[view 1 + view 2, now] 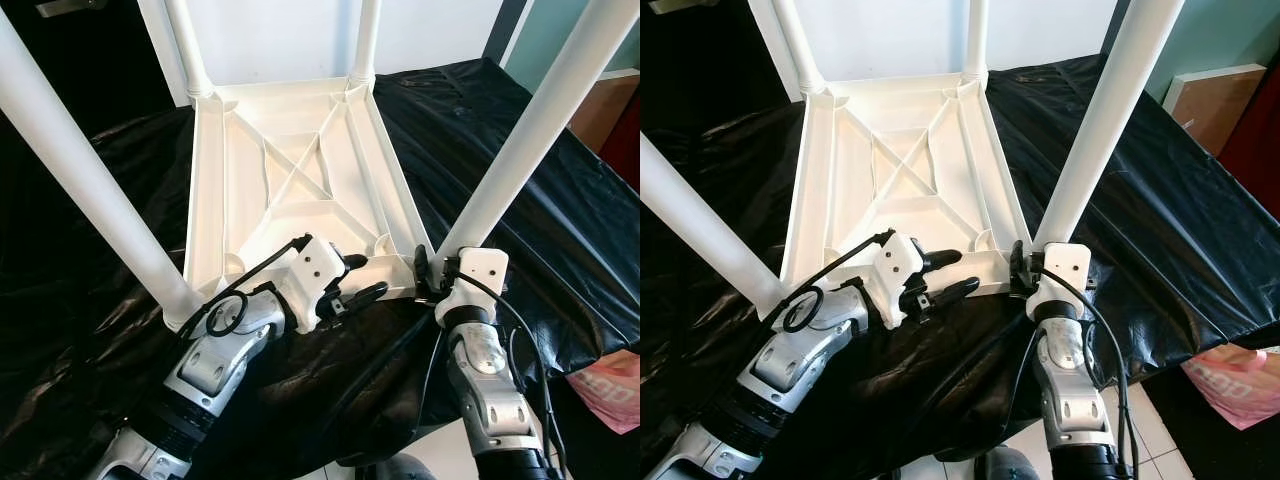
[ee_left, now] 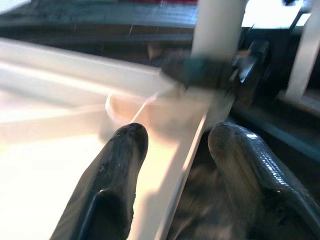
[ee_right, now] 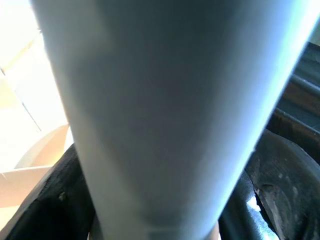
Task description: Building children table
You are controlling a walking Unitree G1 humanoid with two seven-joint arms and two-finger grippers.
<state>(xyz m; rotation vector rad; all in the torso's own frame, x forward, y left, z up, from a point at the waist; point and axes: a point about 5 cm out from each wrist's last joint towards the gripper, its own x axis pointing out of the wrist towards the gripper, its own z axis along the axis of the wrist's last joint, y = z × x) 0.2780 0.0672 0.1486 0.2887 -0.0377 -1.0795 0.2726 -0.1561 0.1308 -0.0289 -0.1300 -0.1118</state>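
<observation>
At lower centre, the right gripper (image 1: 428, 270) clamps the near-right leg (image 1: 530, 140); the left gripper (image 1: 362, 280), fingers apart, straddles the upturned tabletop (image 1: 300, 170) rim. Press the leg straight into its socket.

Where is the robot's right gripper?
The right gripper is at the table's near right corner, closed around the bottom of the white leg.

Black plastic sheet (image 1: 560, 200) covers surface; white tiled floor (image 1: 1160, 430).

One upturned white plastic table top (image 1: 300, 175) on one black plastic sheet (image 1: 560, 230); four white tube legs: near left (image 1: 90, 190), near right (image 1: 540, 125), far left (image 1: 187, 45), far right (image 1: 366, 38).
</observation>
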